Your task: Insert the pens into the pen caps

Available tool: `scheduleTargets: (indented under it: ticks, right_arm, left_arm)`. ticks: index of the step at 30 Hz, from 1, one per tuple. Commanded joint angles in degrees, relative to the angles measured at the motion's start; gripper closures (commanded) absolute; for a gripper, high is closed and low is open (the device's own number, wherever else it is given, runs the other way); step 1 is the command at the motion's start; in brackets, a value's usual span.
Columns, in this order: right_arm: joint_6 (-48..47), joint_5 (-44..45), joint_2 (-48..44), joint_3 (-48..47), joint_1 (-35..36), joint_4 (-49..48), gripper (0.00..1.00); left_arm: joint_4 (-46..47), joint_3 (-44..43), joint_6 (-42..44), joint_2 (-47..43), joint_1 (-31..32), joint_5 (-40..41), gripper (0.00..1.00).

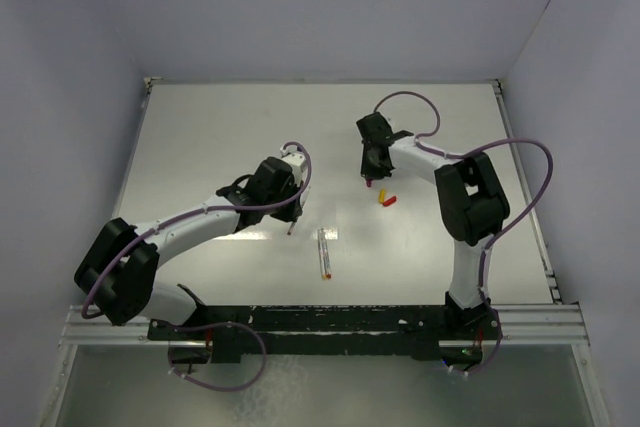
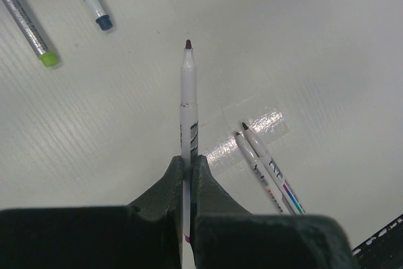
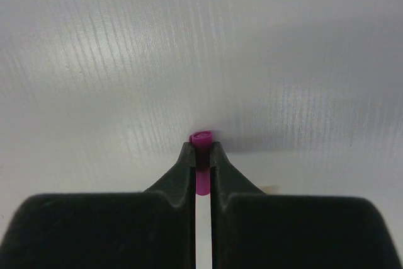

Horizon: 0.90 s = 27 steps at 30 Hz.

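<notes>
White arm links, black joints, looping purple cables, black end effector fingers

cap: magenta | held pen: white, dark tip | table: white, ribbed

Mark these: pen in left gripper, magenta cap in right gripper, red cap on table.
pen (image 2: 188, 86): left wrist view, middle of the barrel.
magenta cap (image 3: 201, 138): right wrist view, exposed end.
red cap (image 1: 391, 201): top view, its centre.

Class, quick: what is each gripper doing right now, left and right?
Left gripper: closed, holding an uncapped pen with a dark tip.
Right gripper: closed, holding the magenta cap.
</notes>
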State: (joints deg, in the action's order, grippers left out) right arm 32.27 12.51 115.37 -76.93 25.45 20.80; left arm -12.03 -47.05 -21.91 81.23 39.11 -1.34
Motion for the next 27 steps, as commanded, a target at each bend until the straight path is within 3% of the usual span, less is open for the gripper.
scheduleTargets:
  ticks: [1,10,27]
  right_arm:
    - [-1.34,-1.26,8.3,6.21,0.04,8.13,1.0]
    - [-1.61,-2.71,4.62,6.26,0.04,5.32,1.0]
    - [-6.07,-10.53,-22.08,7.26,0.04,-9.37,1.0]
  left_arm:
    - [1.23,-0.84,-0.38,-0.11,-0.34,-0.75,1.0]
    - [1.09,-0.84,-1.19,-0.06,-0.34,-0.74,1.0]
    - [5.77,-6.4,-1.01,1.68,-0.32,-3.56,1.0]
